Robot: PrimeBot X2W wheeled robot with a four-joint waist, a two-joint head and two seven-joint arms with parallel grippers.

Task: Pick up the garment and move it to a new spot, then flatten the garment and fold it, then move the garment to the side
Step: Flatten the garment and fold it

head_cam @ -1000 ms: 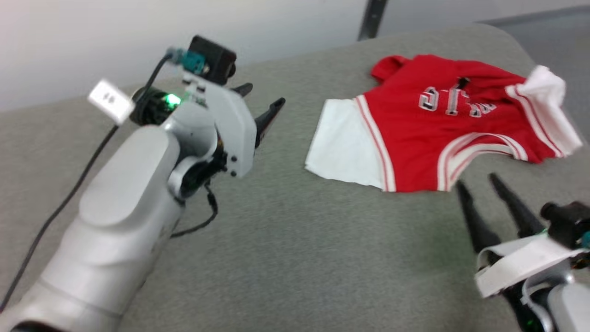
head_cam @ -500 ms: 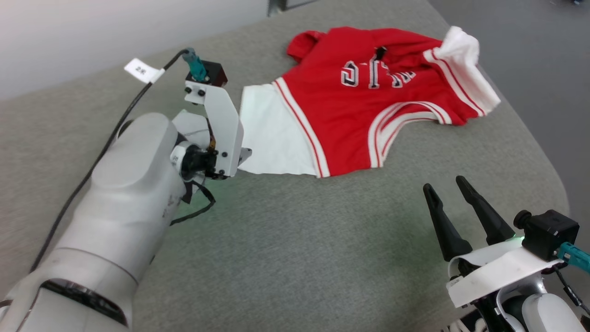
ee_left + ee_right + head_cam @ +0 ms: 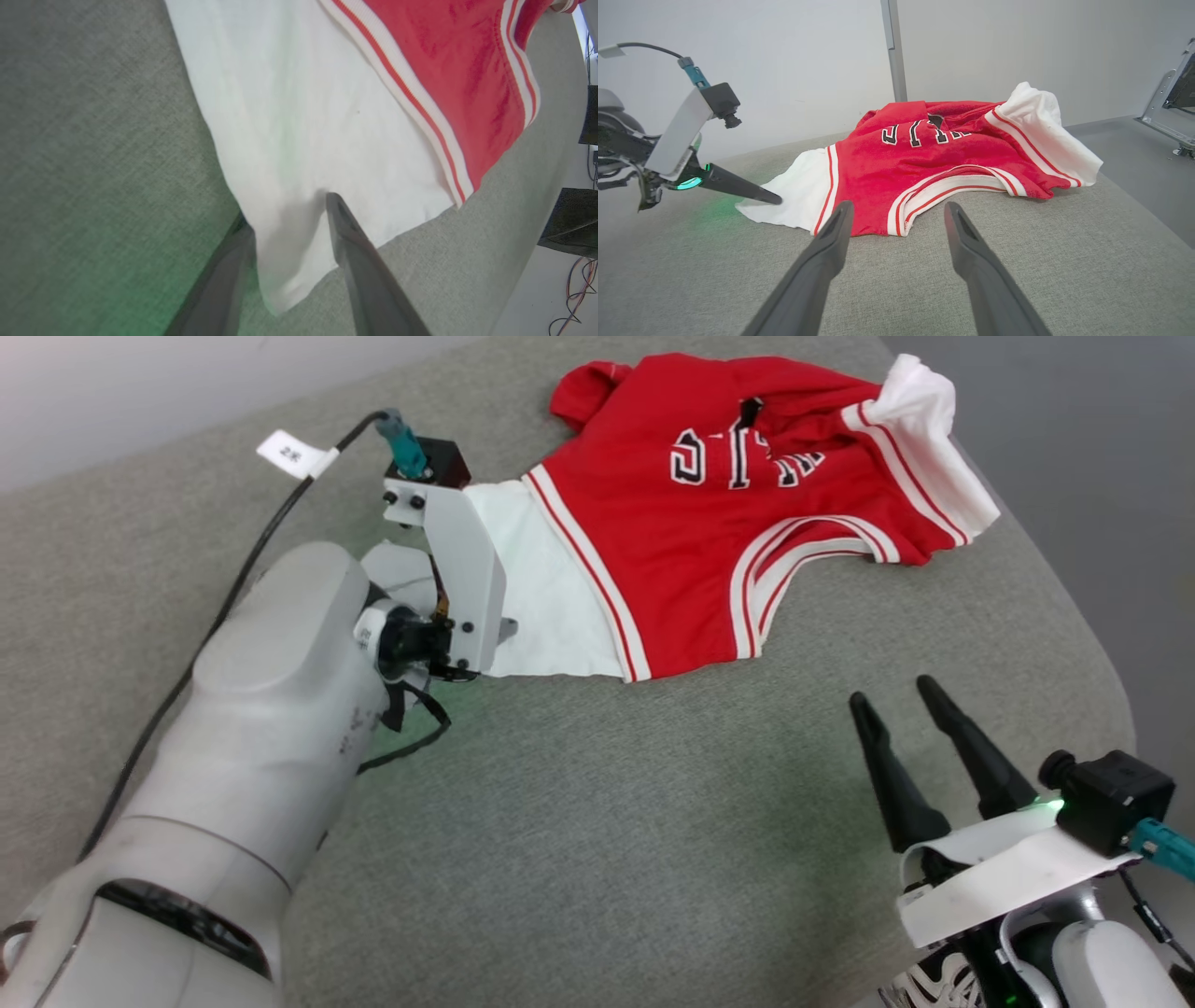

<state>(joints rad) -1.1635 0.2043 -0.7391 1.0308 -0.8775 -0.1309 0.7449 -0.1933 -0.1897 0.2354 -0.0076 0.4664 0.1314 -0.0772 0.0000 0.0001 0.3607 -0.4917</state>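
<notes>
I judged pick-up in hand: left gripper (image 3: pixel 287 210) open astride the shirt's (image 3: pixel 709 551) 8 o'clock sleeve (image 3: pixel 299 116), right gripper (image 3: pixel 892 693) open, clear at 5 o'clock; clamping was due next.

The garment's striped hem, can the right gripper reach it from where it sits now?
Probably yes. The right gripper is open and points at the near hem of the garment, with only grey surface between them, nothing in the way.
</notes>
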